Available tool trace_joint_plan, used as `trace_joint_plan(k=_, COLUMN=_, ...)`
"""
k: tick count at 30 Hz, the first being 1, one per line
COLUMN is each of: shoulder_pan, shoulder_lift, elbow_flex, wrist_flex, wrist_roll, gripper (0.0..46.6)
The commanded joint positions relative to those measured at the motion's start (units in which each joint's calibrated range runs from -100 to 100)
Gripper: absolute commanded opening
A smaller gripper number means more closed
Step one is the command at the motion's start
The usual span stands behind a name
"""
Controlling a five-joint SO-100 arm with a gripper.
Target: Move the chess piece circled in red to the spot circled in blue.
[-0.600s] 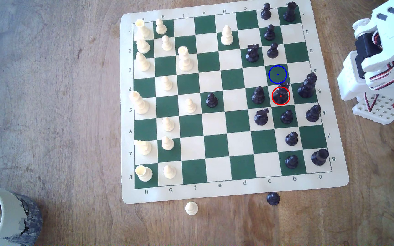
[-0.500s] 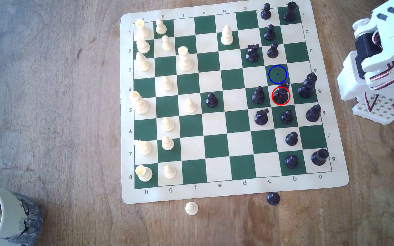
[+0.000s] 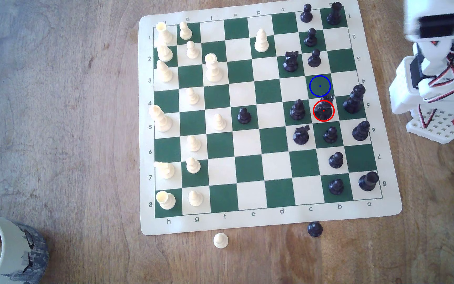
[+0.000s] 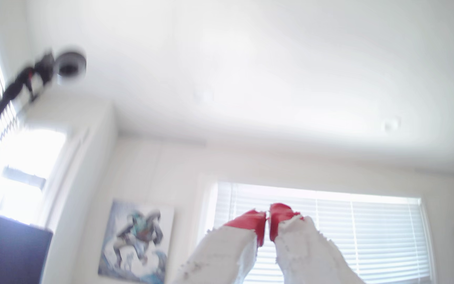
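The chess piece [image 3: 323,110], tall and black, stands inside the red ring on a cream square at the exterior view's right side of the mat. The spot [image 3: 320,86] is the dark green square just behind it, marked by a blue ring, with nothing on it. The white arm [image 3: 428,71] stands off the mat at the exterior view's right edge, its upper part blurred. In the wrist view my gripper [image 4: 267,214] points up toward a ceiling and window blinds. Its red-tipped fingers [image 4: 247,221] are shut with nothing between them, far from the board.
Black pieces crowd the ringed piece: one [image 3: 297,110] beside it, a tall one [image 3: 353,99] on the other side, a knight [image 3: 301,135] and a pawn [image 3: 330,134] in front. Another pawn [image 3: 314,58] stands behind the spot. A mug [image 3: 4,251] sits at the near left corner.
The arm's upper section has swung up and now looks blurred. Nothing on the board has moved.
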Motion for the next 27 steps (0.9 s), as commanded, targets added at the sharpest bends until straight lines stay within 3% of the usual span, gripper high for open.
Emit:
trace_joint_plan(k=1, shoulder_pan=5.24, shoulder_lift=-0.2, elbow_flex=-7.37, wrist_flex=16.18, wrist_roll=-0.24, gripper=0.2)
trace_joint_plan(k=4, shoulder_pan=8.37, shoulder_lift=-0.2, elbow_flex=-16.8, wrist_flex=45.99, wrist_roll=-0.29, gripper=0.2)
trace_joint_plan(k=10, shoulder_pan=10.09, shoulder_lift=-0.2, elbow_flex=-25.23, wrist_flex=71.62, wrist_roll=-0.34, gripper=0.2)
trace_joint_plan(k=13, shoulder_pan=8.6, shoulder_lift=2.35, elbow_flex=-32.03, wrist_flex=92.67, wrist_roll=-0.44, gripper=0.2)
trace_joint_plan(k=19, shoulder_pan=2.82, shoulder_lift=10.25, elbow_flex=-40.83, wrist_flex=107.01, wrist_roll=-0.59, gripper=0.3)
trace_joint_plan(k=20, shoulder_pan=1.02, shoulder_lift=16.27, elbow_flex=-46.72, wrist_flex=112.82, wrist_roll=-1.9, gripper=0.3)
trace_joint_plan(k=22, shoulder_pan=1.02, shoulder_lift=20.09, elbow_flex=-49.26, wrist_flex=115.28, wrist_roll=-2.3, gripper=0.5)
trace_joint_plan(k=27, shoulder_pan=-0.78, shoulder_lift=25.27, elbow_flex=-49.35, wrist_flex=118.47, wrist_roll=-4.79, gripper=6.6)
